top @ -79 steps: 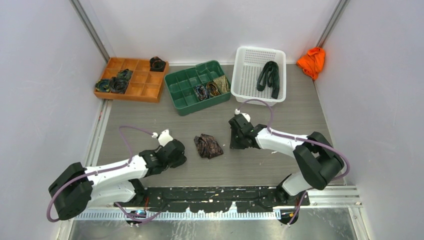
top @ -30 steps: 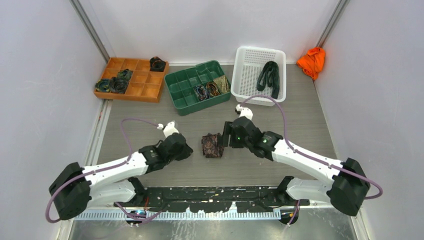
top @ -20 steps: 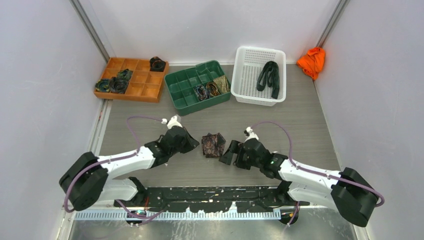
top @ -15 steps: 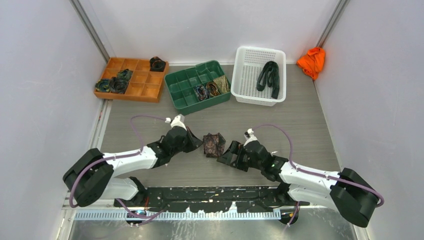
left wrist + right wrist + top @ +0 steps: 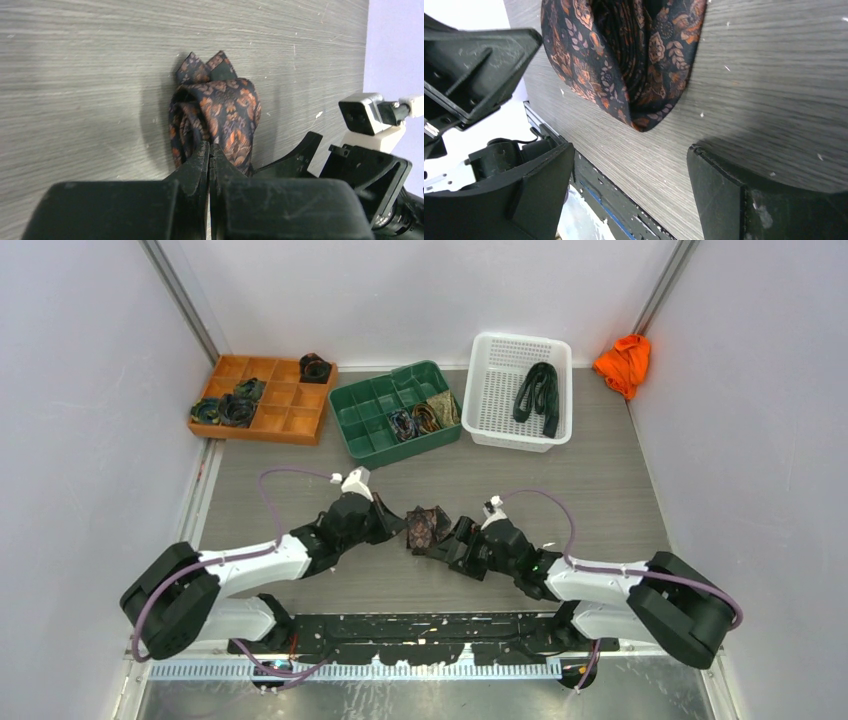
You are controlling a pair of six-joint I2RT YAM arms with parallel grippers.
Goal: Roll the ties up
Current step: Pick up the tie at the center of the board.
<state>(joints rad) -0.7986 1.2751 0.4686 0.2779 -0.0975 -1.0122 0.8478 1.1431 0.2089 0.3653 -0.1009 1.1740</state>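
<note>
Now the left gripper (image 5: 209, 150), jaws closed, is touching the rolled tie (image 5: 220, 112) while the right gripper (image 5: 630, 152) is gaping wide.

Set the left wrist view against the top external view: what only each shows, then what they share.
Only the left wrist: the left gripper shut at the edge of the rolled tie, and its orange leaf pattern in detail. Only the top external: the orange tray and green tray holding coiled ties, the white basket with a dark tie, the orange cloth. Both: the rolled tie on the table, the right gripper close beside it.
</note>
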